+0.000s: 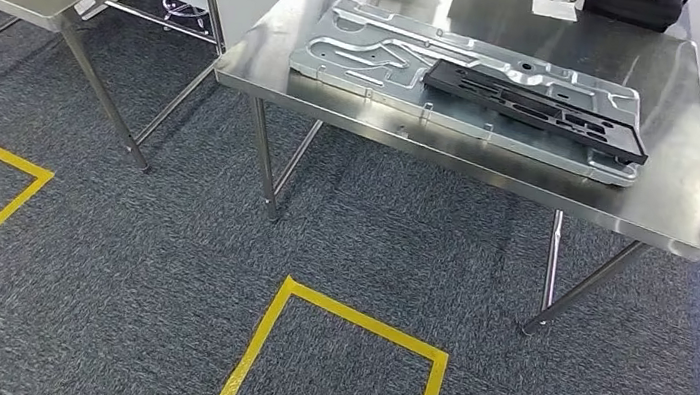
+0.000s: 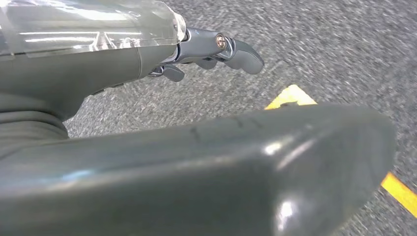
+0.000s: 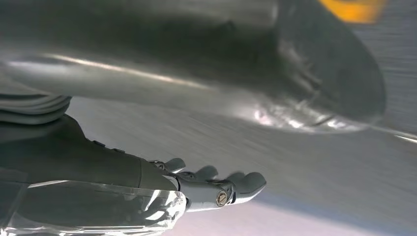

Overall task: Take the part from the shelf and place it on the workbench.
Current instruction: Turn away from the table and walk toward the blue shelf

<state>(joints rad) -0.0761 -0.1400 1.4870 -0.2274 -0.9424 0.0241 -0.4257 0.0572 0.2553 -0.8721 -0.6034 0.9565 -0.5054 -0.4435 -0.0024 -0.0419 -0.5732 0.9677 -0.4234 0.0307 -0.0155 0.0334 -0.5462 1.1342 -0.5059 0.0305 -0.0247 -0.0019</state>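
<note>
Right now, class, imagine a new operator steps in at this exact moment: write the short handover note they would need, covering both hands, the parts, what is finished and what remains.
Left hand: hanging over the carpet, fingers apart, holding nothing.
Right hand: also hanging, fingers apart, holding nothing.
Parts: a black part lies on top of a large silver panel on the steel workbench ahead. The shelf is not visible from here.
Done: judging by the empty hands and the black part lying on the bench, the placing looks complete.
Left: confirm the black part sits properly; otherwise, nothing obvious remains.

A workshop: steel workbench (image 1: pixel 672 212), stamped metal panel (image 1: pixel 383 61), yellow floor tape (image 1: pixel 351 321).
</note>
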